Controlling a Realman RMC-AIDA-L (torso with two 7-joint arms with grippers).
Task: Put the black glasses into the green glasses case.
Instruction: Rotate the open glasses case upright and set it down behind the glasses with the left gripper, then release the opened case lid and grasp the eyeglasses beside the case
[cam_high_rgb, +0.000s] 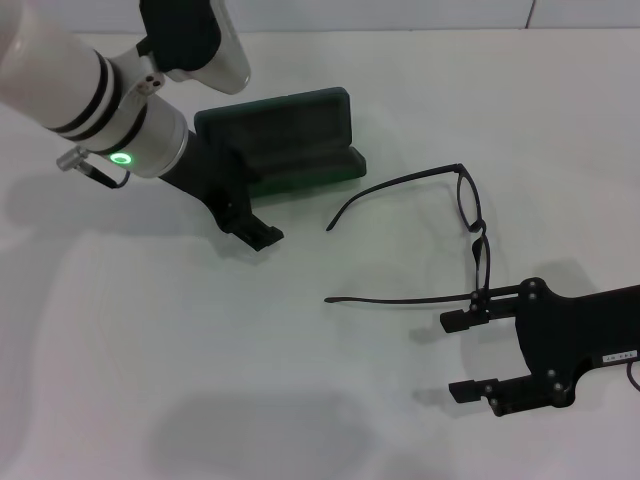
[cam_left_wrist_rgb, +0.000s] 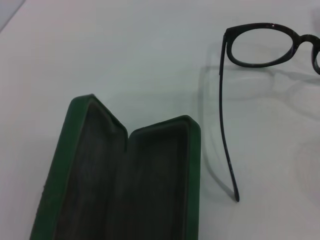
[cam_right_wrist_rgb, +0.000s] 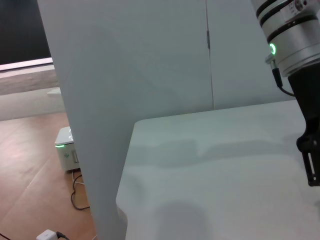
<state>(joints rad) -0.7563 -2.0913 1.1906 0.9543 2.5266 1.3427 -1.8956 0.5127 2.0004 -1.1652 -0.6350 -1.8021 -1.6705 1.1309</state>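
The green glasses case (cam_high_rgb: 290, 135) lies open at the back of the white table, its dark lining (cam_left_wrist_rgb: 145, 185) bare in the left wrist view. My left gripper (cam_high_rgb: 252, 228) hangs just in front of the case's left end. The black glasses (cam_high_rgb: 477, 232) rest unfolded to the right of the case, both temple arms pointing left; one lens (cam_left_wrist_rgb: 260, 45) and one temple show in the left wrist view. My right gripper (cam_high_rgb: 463, 355) is open at the front right. Its far finger (cam_high_rgb: 462, 320) hovers above the hinge end of the near temple, and nothing is between the fingers.
The left arm (cam_right_wrist_rgb: 292, 40) and its gripper (cam_right_wrist_rgb: 310, 150) appear in the right wrist view above the table (cam_right_wrist_rgb: 210, 165). A white panel (cam_right_wrist_rgb: 100, 100) rises at the table's edge. A small white box (cam_right_wrist_rgb: 65, 147) with a green light sits on the floor.
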